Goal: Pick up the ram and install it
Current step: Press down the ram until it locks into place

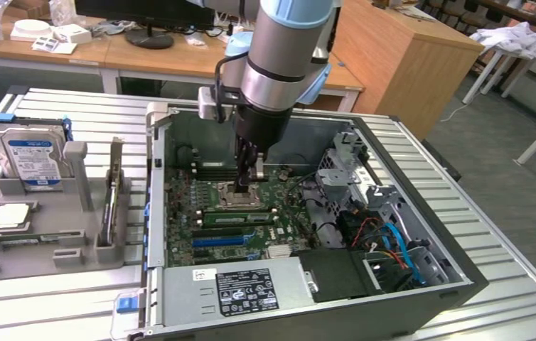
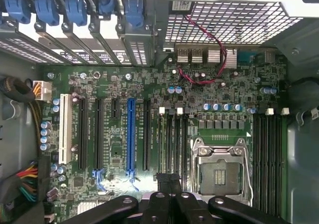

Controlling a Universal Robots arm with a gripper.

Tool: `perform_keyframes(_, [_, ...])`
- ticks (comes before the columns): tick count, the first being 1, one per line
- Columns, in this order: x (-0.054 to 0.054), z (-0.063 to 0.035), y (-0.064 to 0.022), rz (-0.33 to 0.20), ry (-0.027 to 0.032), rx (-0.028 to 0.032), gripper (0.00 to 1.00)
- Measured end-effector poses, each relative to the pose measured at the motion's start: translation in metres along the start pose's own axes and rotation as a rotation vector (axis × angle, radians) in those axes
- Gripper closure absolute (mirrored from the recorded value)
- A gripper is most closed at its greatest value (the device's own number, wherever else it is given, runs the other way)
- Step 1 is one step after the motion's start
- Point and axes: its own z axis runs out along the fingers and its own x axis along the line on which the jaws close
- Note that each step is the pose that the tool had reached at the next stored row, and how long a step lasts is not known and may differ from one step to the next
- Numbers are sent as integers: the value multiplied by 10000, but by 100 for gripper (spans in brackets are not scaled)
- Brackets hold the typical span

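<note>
– Firstly, the exterior view: how does the arm stand?
– The arm (image 1: 282,57) reaches straight down into the open computer case (image 1: 458,277). Its gripper (image 1: 249,183) is just above the circuit board (image 1: 206,238), beside the processor socket (image 1: 237,197), with its jaws closed tight together.

– And around it?
– On the exterior view's left, outside the case, is a grey rack (image 1: 78,238). It holds a hard drive (image 1: 29,153) standing upright and a square processor chip (image 1: 10,215) lying flat. A thin board on edge in the rack looks like the ram (image 1: 112,192), well apart from the gripper, though its face is too oblique to be sure. Blue and orange cables (image 1: 393,245) crowd the corner of the case on the exterior view's right.

– What is hard to make out there?
– The gripper's tips merge with the dark parts below them, so whether they touch anything cannot be told.

– Next, the wrist view?
– The black fingers (image 2: 162,204) meet over the memory slots (image 2: 172,139), next to the socket. A blue card slot (image 2: 130,134) and a red wire (image 2: 199,59) lie further off. Whether those slots are filled cannot be told.
</note>
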Motion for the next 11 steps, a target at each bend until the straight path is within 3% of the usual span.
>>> perform_keyframes(11, [1, 46, -2, 0, 0, 0, 89])
